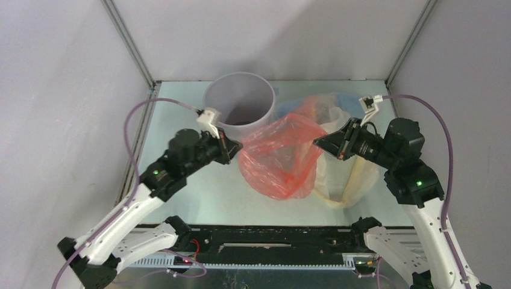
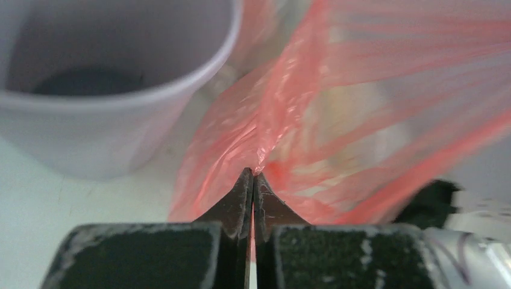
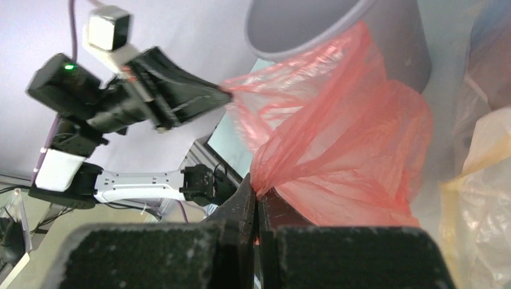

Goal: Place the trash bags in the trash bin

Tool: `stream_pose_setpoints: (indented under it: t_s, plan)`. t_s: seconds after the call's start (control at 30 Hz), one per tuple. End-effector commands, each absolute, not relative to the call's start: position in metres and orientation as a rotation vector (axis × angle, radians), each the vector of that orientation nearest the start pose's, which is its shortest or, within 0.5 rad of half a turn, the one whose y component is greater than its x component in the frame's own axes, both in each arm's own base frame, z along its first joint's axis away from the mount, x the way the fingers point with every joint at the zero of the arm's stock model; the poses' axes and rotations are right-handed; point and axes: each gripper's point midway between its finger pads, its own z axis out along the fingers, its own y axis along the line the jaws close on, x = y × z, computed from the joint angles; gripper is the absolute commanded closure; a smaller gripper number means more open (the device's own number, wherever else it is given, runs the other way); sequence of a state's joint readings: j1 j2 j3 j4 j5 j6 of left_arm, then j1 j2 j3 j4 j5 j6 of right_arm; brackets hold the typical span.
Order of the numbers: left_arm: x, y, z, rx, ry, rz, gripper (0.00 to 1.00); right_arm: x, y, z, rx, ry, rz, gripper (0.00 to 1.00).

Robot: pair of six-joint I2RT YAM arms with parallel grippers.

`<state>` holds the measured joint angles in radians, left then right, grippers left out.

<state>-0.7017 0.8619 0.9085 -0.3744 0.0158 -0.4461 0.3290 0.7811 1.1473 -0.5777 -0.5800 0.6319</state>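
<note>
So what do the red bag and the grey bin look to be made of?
The red-pink bag looks like thin plastic film: translucent, glossy, finely creased, with stretch lines where it is pulled taut. The bin looks like rigid moulded plastic: light grey, smooth, fairly matte, with an even rounded rim and no visible seam.

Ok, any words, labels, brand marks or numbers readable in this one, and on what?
None can be read in any view.
The trash bin is plain grey, with no label.
The red-pink trash bag, pinched by the left pincer and the right pincer, carries no print.
The arms show only green lights, no lettering.
</note>
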Motion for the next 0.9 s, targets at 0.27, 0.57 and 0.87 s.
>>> stream_pose_setpoints:
  t_s: [0.27,0.57,0.87]
  plan:
    - [0.191,-0.21,0.487,0.295,1.559,-1.006,1.0,0.202,0.193,0.517,-0.309,1.518,1.217,1.0]
    - [0.215,-0.183,0.567,0.206,1.423,-0.92,1.0,0.237,0.207,0.583,-0.354,1.383,1.265,1.0]
    - [0.264,-0.171,0.591,0.174,1.412,-0.956,1.0,0.301,0.224,0.594,-0.344,1.373,1.342,1.0]
